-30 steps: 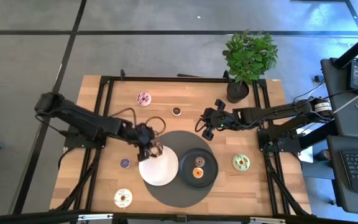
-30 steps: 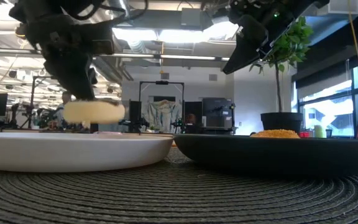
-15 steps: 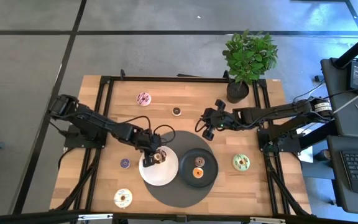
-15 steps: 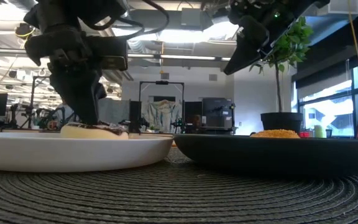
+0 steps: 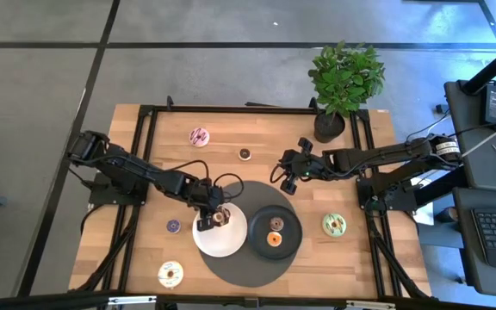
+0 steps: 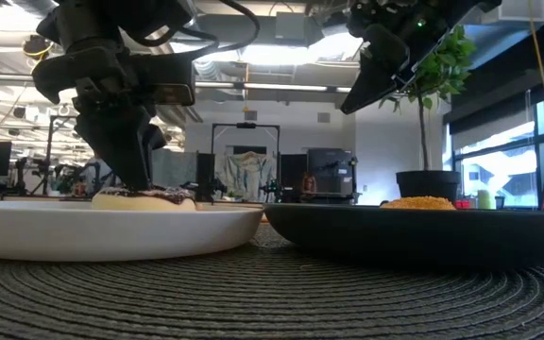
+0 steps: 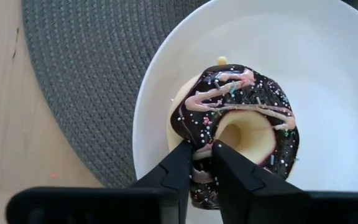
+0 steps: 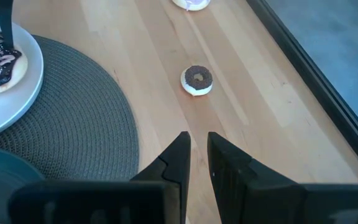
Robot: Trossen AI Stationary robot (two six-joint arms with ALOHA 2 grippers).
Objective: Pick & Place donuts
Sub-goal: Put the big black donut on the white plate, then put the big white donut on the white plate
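The chocolate-iced donut with sprinkles [image 7: 253, 93] lies on the white plate [image 5: 231, 239], near its far left rim. My left gripper [image 7: 202, 148] is slightly open and opening on it from above [image 5: 212, 215]. My right gripper [image 8: 197, 134] hovers over the far middle of the table [image 5: 285, 178], open by a narrow gap and holding nothing; a small brown mini donut [image 8: 197, 79] lies on the wood ahead of it. An orange mini [image 5: 275, 239] sits in the black plate [image 5: 293, 226]. My left gripper straddles the ring wall of the chocolate donut [image 7: 204, 151] on the side toward the plate's rim. One finger [image 7: 225, 155] stands at the hole's edge and the other [image 7: 182, 158] outside the ring. The fingers point down from above. The donut lies flat on the white plate [image 6: 111, 231].
Both plates sit on a round grey mat [image 5: 248, 194]. On the bare wood lie a pink donut [image 5: 199, 136], a purple mini [image 5: 173, 226], a cream donut [image 5: 170, 274] and a green donut [image 5: 334, 225]. A potted plant [image 5: 344, 77] stands at the far right corner.
My left gripper has moved down and a little toward the near edge, bringing the chocolate donut from above the plate down until it lies on the white plate. It has begun to open on the donut and has kept still for the last half second.
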